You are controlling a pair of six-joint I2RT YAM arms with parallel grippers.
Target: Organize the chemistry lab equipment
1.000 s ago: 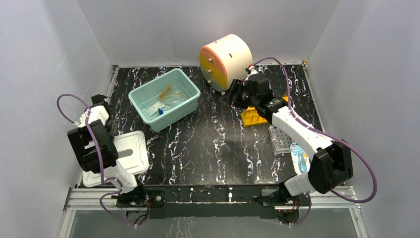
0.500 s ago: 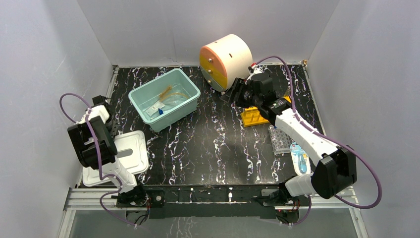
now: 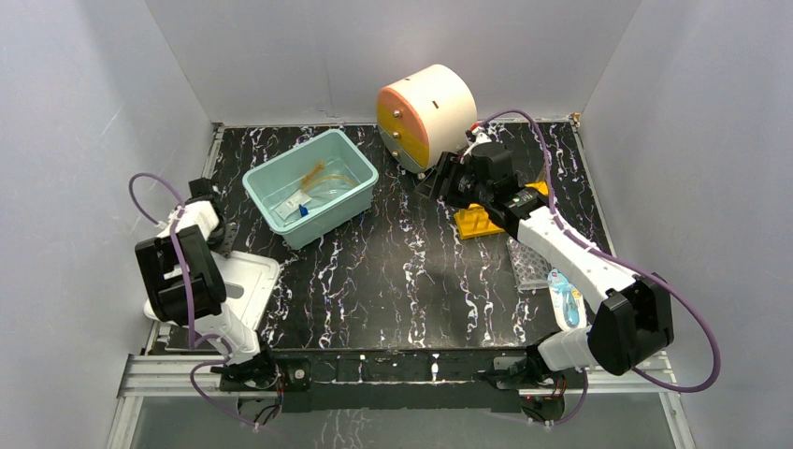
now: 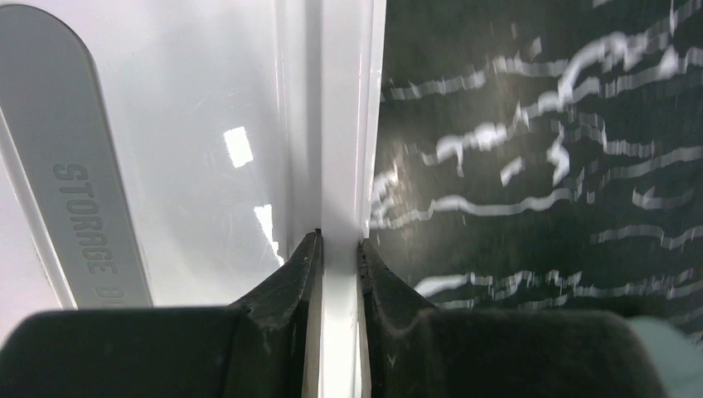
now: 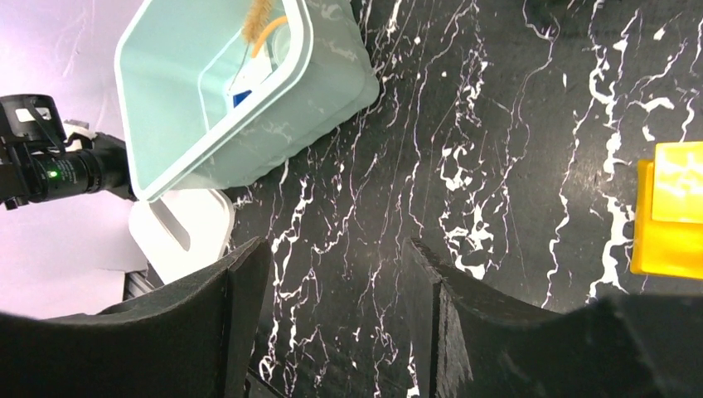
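Swung askew since a second ago, the white lid (image 3: 251, 281) is pinched at its rim by the left claw (image 4: 338, 249); brush (image 3: 313, 174) and blue-capped tube (image 3: 304, 212) lie in the teal bin (image 3: 329, 217), while the right claw (image 5: 336, 249) hovers spread. Lid likely best kept level, gripped deep, when moved.

Brown brush (image 3: 316, 174), white packet (image 3: 295, 199) inside teal bin (image 3: 327, 221)
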